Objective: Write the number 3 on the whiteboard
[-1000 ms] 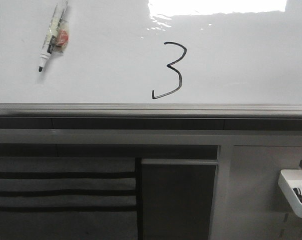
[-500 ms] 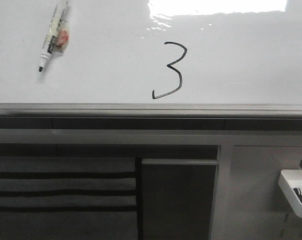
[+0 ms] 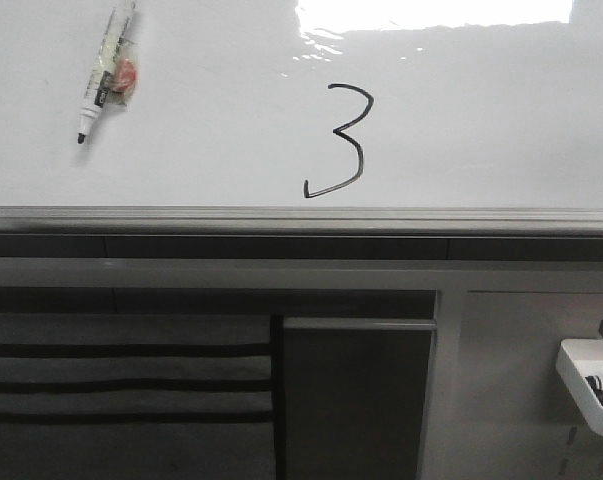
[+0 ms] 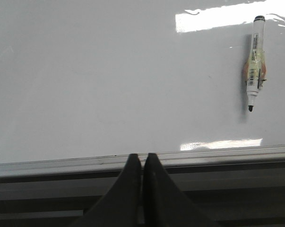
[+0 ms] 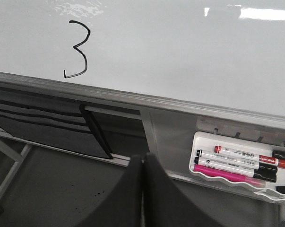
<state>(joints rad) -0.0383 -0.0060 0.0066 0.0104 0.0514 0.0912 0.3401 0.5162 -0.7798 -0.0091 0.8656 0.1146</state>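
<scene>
You are looking at the number 3 (image 3: 338,141) sitting low on the whiteboard (image 3: 501,120), just above its grey rail. Both the left gripper (image 4: 142,163) and right gripper (image 5: 143,163) are keeping their jaws pressed together, holding nothing. A marker (image 3: 105,70) is lying on the surface, its upper end cut off in the front view. The tray (image 5: 227,182) is running partly out of frame.

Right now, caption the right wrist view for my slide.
Finished number 3 on the whiteboard; shut right gripper near marker tray.
</scene>
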